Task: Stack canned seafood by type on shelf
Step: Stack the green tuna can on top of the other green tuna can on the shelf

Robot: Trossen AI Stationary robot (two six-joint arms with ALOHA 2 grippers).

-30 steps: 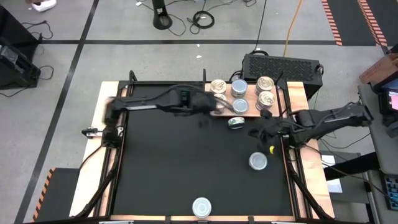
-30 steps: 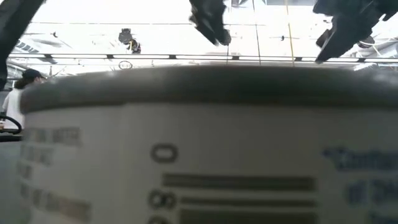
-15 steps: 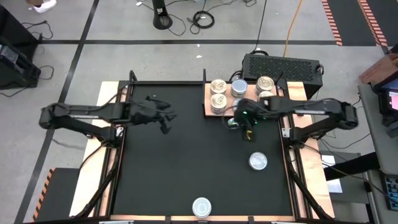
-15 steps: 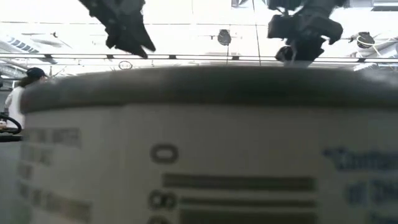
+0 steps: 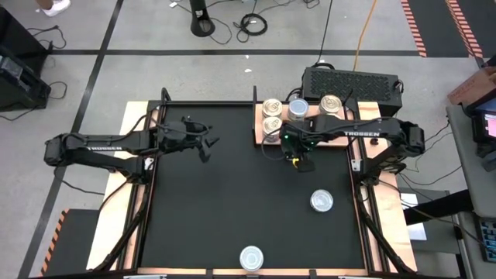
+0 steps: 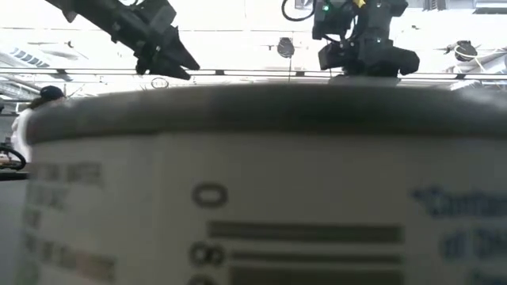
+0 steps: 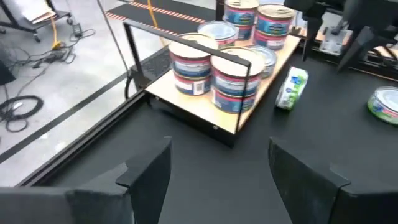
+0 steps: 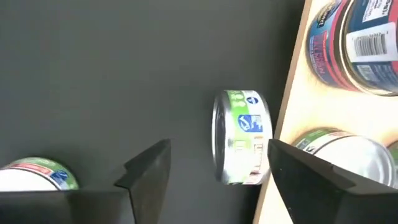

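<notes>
Now right gripper (image 8: 211,165) fingers spread wide over tipped can (image 8: 241,138).

Your workspace sits on a grey floor (image 5: 93,77) crossed by dark tape lines.
Look past the table's far edge: a black ventilated box (image 5: 351,81), loose cables (image 5: 252,23) and a round black stand base (image 5: 203,27). Orange-and-black hazard tape (image 5: 415,27) runs at the far right; a cardboard box (image 5: 473,87) stands beside it.
</notes>
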